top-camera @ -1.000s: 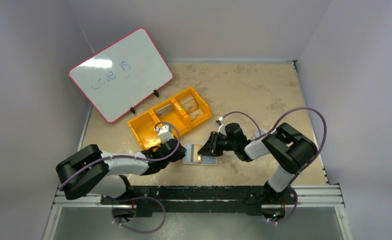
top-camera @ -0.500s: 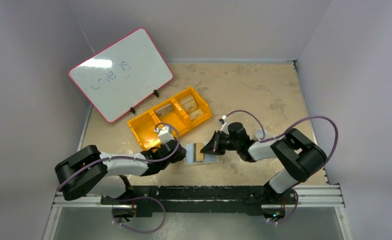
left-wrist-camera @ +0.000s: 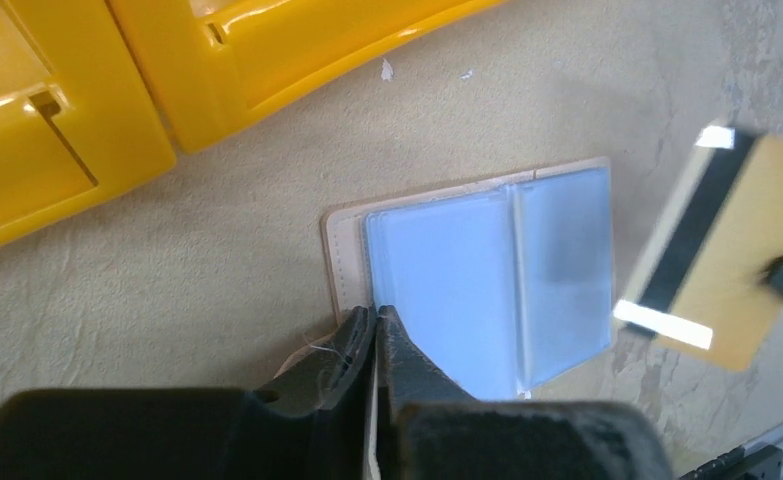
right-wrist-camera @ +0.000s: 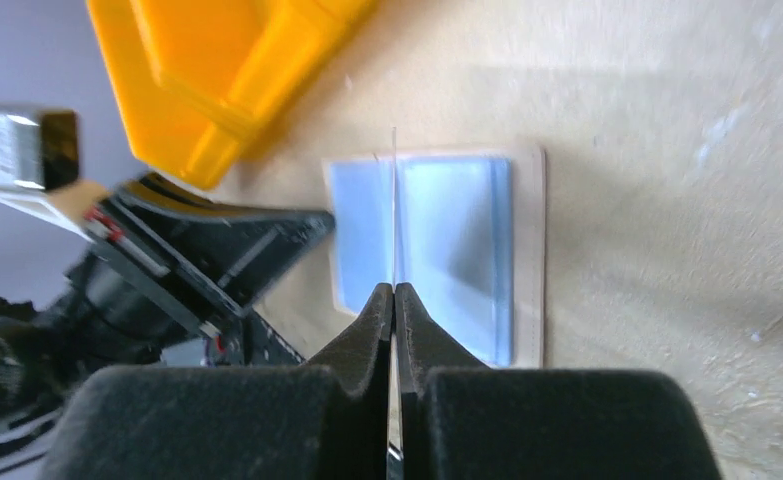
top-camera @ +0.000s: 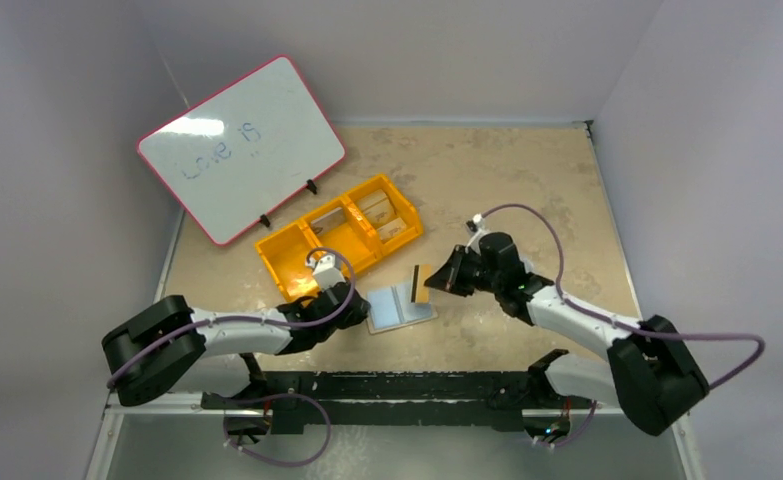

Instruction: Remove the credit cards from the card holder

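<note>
The card holder (top-camera: 399, 308) lies open on the table, its two light-blue panels (left-wrist-camera: 487, 280) facing up inside a tan edge. My left gripper (top-camera: 355, 305) is shut on the holder's near-left edge (left-wrist-camera: 377, 312) and pins it down. My right gripper (top-camera: 435, 280) is shut on a tan credit card (top-camera: 419, 285) with a dark stripe (left-wrist-camera: 717, 250). It holds the card on edge, above and to the right of the holder. The right wrist view shows that card as a thin line (right-wrist-camera: 394, 200) between the shut fingertips (right-wrist-camera: 394, 288), with the holder (right-wrist-camera: 447, 250) below it.
A yellow three-compartment bin (top-camera: 339, 235) stands just behind the holder, close to my left gripper. A pink-rimmed whiteboard (top-camera: 242, 150) leans at the back left. Grey walls enclose the table on three sides.
My right gripper shut on the tan card, pulled it out of the holder and lifted it up and to the right. The left gripper kept its grip on the holder.
</note>
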